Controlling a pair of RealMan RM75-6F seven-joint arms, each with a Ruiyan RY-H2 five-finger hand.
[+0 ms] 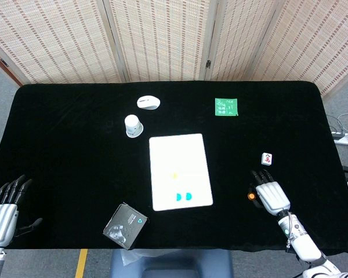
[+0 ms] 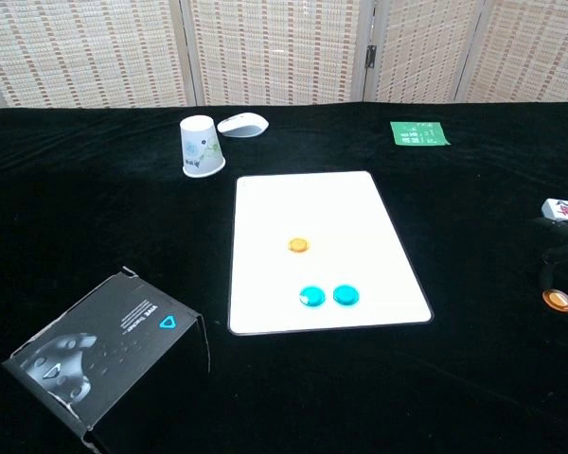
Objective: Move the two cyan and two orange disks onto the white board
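Note:
The white board (image 1: 180, 156) lies mid-table. On it sit two cyan disks (image 1: 178, 197) (image 1: 188, 197) side by side near its front edge and one orange disk (image 1: 174, 175) further in. The chest view shows the same board (image 2: 312, 203), cyan disks (image 2: 311, 296) (image 2: 345, 294) and orange disk (image 2: 299, 245). A second orange disk (image 1: 251, 196) (image 2: 557, 300) lies on the black cloth right of the board. My right hand (image 1: 271, 194) is palm down beside it, fingers spread, thumb side next to the disk. My left hand (image 1: 4, 209) hangs open at the front left corner.
A paper cup (image 1: 133, 125) and a white mouse (image 1: 148, 102) stand behind the board. A green card (image 1: 226, 107) lies at the back right and a mahjong tile (image 1: 267, 158) ahead of my right hand. A black box (image 1: 125, 225) sits at the front edge.

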